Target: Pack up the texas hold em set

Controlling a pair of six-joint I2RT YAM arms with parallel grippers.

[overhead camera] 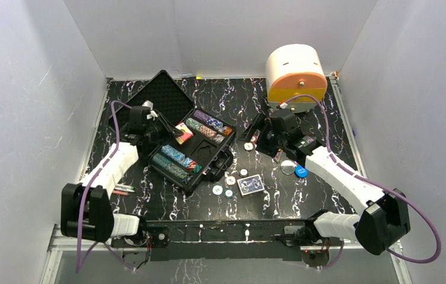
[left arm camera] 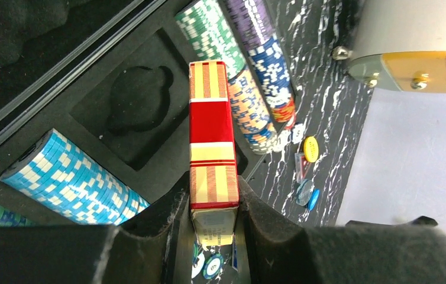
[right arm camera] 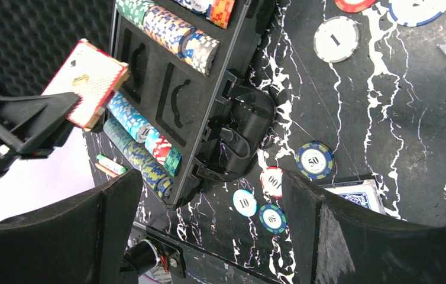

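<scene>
black hard-plastic case lies open on the marbled black table, left of centre. its lid is tipped back and lined w/ egg-crate foam. inside, ribbed rows of chips lie on edge in foam channels: pale blue, green, purple, orange, all notched w/ white. btwn the rows sit moulded card recesses, bare dark foam w/ rounded finger cut-outs.

left gripper is clamped on the red card deck, a slim glossy box w/ cream-and-red striped ends. it's held end-out over the case's foam tray by the recesses; can't tell if it touches the foam.

right gripper hangs spread wide, nothing btwn its matte black fingers, over the table just right of the case's latch side.

loose round chips marked 50, 100 & 10 lie flat on the table near the case front. the blue card deck lies flat beside them. further right are a white disc & a blue disc, close together.

a rounded white-and-orange box stands at the far edge. pens lie by the left arm.
</scene>
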